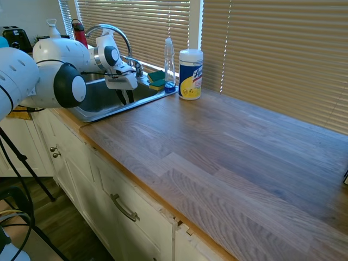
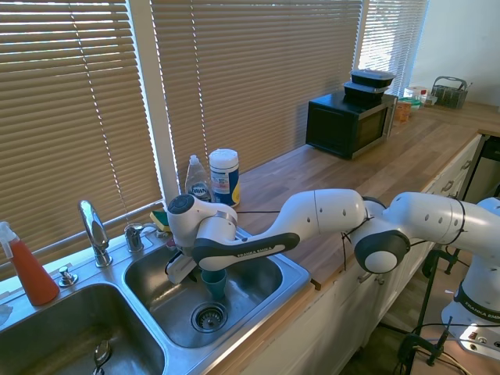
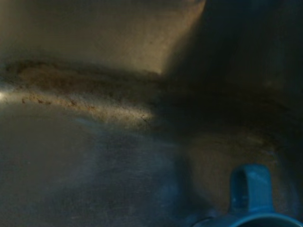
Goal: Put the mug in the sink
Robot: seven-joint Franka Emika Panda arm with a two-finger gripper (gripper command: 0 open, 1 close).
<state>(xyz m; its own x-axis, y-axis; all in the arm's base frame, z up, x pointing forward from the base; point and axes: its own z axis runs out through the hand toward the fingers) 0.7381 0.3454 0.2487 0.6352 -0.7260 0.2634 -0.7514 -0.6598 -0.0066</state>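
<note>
The teal-blue mug [image 2: 213,282] stands upright inside the right basin of the stainless sink [image 2: 291,280], just beside the drain [image 2: 208,316]. My gripper [image 2: 205,272] reaches down into that basin from above and is partly open beside the mug. In the first exterior view the gripper [image 1: 126,99] dips behind the sink's rim [image 1: 109,113], and the mug is hidden there. Up close in the wrist view, the mug's handle and rim [image 3: 250,196] show against the basin's dull steel floor.
A curved chrome faucet [image 2: 95,232] stands behind the basins. A white wipes canister [image 1: 191,74], a clear soap bottle [image 1: 169,64] and sponges [image 1: 157,80] sit at the sink's far corner. A red spray bottle [image 2: 30,269] stands left; a black microwave [image 2: 349,123] is far along the wooden counter.
</note>
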